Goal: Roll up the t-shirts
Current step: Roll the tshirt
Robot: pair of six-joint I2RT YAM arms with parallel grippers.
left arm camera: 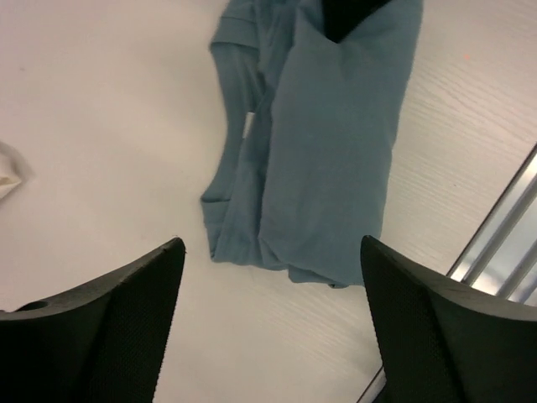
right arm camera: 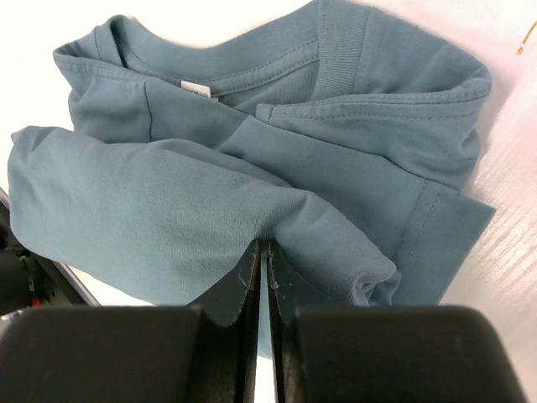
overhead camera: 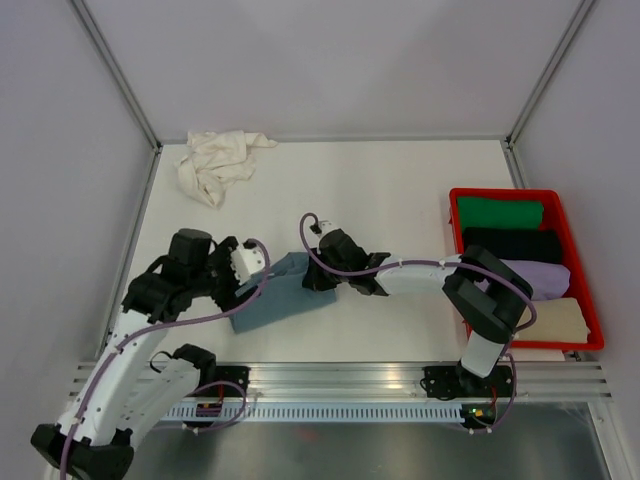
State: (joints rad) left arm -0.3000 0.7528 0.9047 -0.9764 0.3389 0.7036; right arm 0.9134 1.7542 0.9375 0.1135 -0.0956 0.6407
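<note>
From above we count two loose t-shirts on the table (overhead camera: pixel 400 190), one red crate (overhead camera: pixel 505 194) and four rolled bundles inside it: green (overhead camera: pixel 500 212), black (overhead camera: pixel 512 245), lavender (overhead camera: pixel 545 278) and cream (overhead camera: pixel 568 322). The cream-white t-shirt (overhead camera: pixel 218 163) lies crumpled at the far left corner, well apart from both arms. The blue-grey t-shirt (overhead camera: pixel 272 298) lies folded into a narrow strip near the front edge, between the two arms. The left gripper (overhead camera: pixel 246 266) is at its left end and the right gripper (overhead camera: pixel 314 280) at its right end.

In the left wrist view we see the left gripper (left arm camera: pixel 270 243) with its two fingers (left arm camera: pixel 109 327) spread wide and nothing between them. It hangs above the near end of the blue-grey t-shirt (left arm camera: pixel 336 143) without touching it. The shirt is folded lengthwise in layers, with a sleeve hem showing along its left side. A metal rail (left arm camera: pixel 503 243) runs past on the right.

In the right wrist view we see the right gripper (right arm camera: pixel 262 277) clamped nearly shut, pinching a raised fold of the blue-grey t-shirt (right arm camera: pixel 210 193). The ribbed collar and one small white label (right arm camera: pixel 195 86) lie at the far side, and a hemmed sleeve is on the right.
</note>
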